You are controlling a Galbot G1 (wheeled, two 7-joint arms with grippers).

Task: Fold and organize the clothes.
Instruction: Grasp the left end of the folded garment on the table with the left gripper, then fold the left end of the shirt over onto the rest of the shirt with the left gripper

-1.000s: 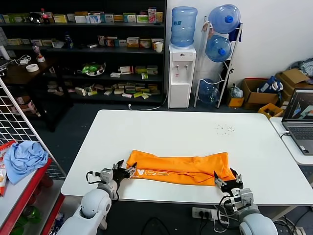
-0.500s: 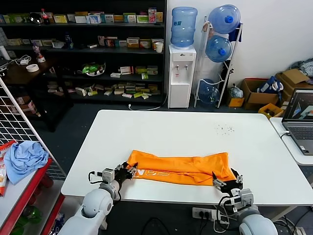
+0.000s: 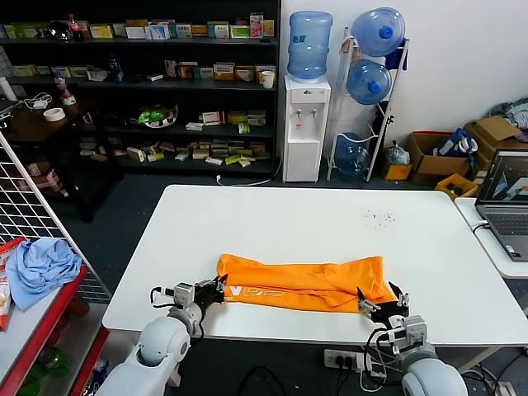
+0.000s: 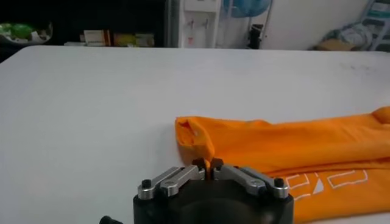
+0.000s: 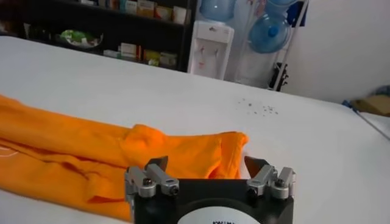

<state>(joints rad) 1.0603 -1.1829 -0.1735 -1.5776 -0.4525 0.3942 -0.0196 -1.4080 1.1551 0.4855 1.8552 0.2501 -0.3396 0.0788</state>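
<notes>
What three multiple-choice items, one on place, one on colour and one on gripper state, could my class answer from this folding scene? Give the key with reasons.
1. Where does the T-shirt lie?
A. near the table's front edge
B. on the shelf
C. on the laptop

2. What colour is its lettering?
A. black
B. white
C. blue

3. How do the grippers stand?
A. both open
B. both shut
C. left gripper shut on the shirt, right gripper open

Key: 1 A, it stretches as a folded band along the white table's near side; 2 B, white letters show at the shirt's left end; 3 C, the left wrist view shows fingers pinching orange cloth, the right wrist view shows fingers spread apart.
</notes>
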